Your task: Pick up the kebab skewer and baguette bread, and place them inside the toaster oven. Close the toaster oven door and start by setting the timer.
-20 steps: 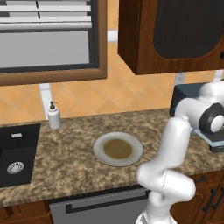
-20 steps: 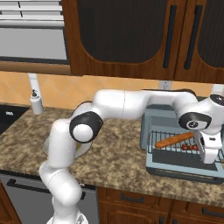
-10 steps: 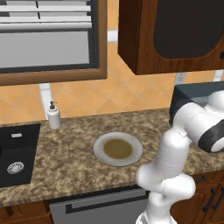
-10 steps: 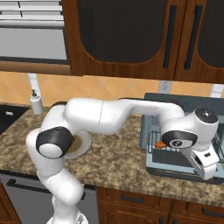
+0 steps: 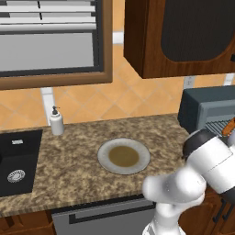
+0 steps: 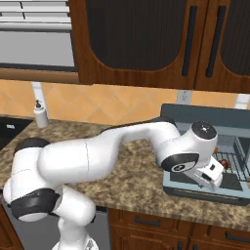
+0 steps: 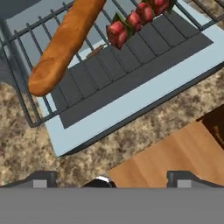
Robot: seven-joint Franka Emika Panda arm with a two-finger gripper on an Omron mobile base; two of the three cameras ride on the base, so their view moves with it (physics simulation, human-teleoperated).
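The baguette bread [image 7: 65, 43] lies slantwise on the wire rack [image 7: 26, 94] of the toaster oven [image 6: 215, 114]. The kebab skewer [image 7: 133, 22], with its red chunks, rests on the same rack beside the loaf and also shows as red bits [image 6: 225, 162] inside the oven. The toaster oven door [image 7: 131, 109] hangs open and lies flat toward the counter edge. My gripper [image 7: 111, 179] hovers over the door's front edge, open, with nothing between its fingertips [image 7: 43, 177]. An orange tip of the baguette [image 5: 228, 128] peeks past my arm.
A round plate [image 5: 124, 156] sits bare on the granite counter [image 5: 73, 160]. A black sink [image 5: 16, 165] and a soap dispenser [image 5: 56, 121] are at the far left. Dark wood cabinets [image 6: 146, 44] hang above, and a wooden cabinet front [image 7: 175, 153] lies below the counter edge.
The arm has swung and the hand has drawn back from the rack to the front edge of the open door. The jaws stay wide. Baguette and skewer stay on the rack.
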